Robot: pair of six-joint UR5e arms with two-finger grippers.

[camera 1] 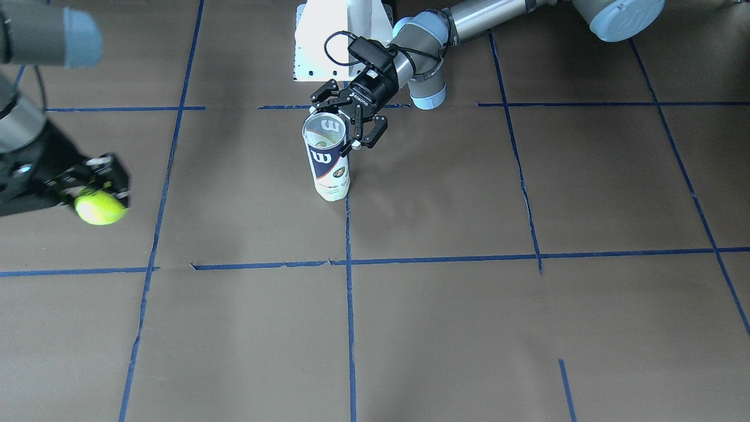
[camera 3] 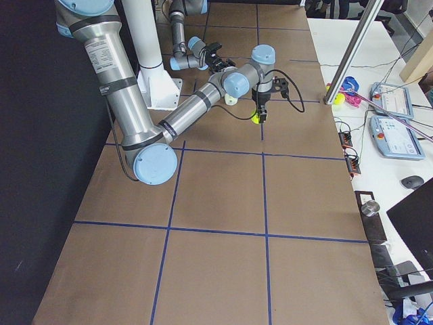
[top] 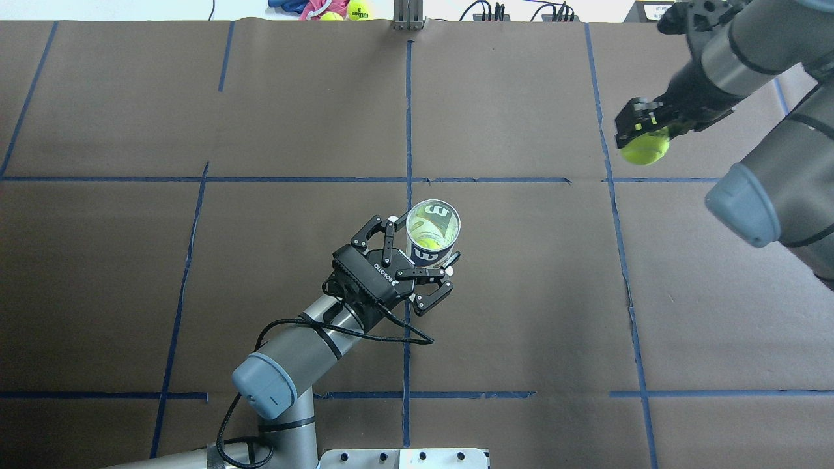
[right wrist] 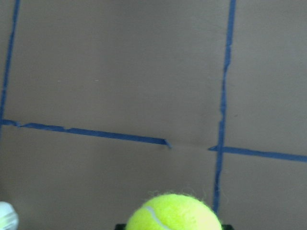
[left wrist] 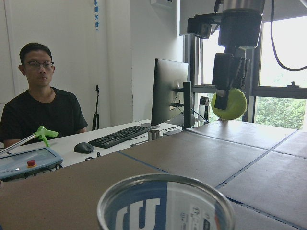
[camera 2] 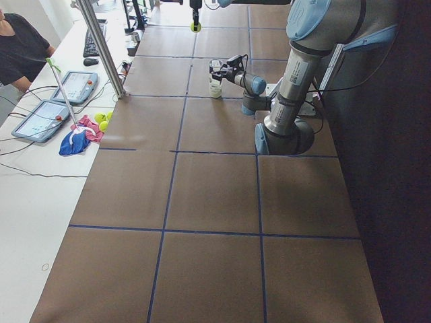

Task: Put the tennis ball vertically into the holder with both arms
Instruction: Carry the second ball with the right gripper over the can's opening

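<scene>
In the front-facing view, the tennis-ball can (camera 1: 328, 158) is seen standing upright near the middle of the table (camera 1: 445, 328), toward the robot's edge, on a blue tape line. The left gripper (camera 1: 347, 124) is set around the can's upper part, its fingers spread on either side of the wall; whether the pads press the plastic cannot be told. The tennis ball (camera 1: 100, 206) is pinched in the right gripper (camera 1: 94, 186) near the view's left edge, well apart from the can. Most of the right arm is cut off by the frame.

In the overhead view, the open metal rim of the can (top: 433, 225) is looked into, and something yellow-green is glimpsed at the bottom. The left gripper (top: 417, 257) is placed against the near side of the can. The ball (top: 644, 148) is held by the right gripper (top: 642, 127) toward the far right corner.

In the exterior left view, the can (camera 2: 215, 86) and the left gripper (camera 2: 219, 69) are shown small and far off; the ball (camera 2: 195, 27) hangs at the top edge.

In the exterior right view, the ball (camera 3: 256, 118) is seen under the right gripper (camera 3: 260, 114); the can (camera 3: 231, 99) is mostly hidden by the arm.

In the left wrist view, only the rim of the can (left wrist: 165, 203) is shown, with the ball (left wrist: 229, 104) clamped in the right gripper (left wrist: 225, 93) beyond, above the table. A seated person (left wrist: 41, 108) is visible behind.

In the right wrist view, the ball (right wrist: 174, 213) is cut off by the lower edge.
</scene>
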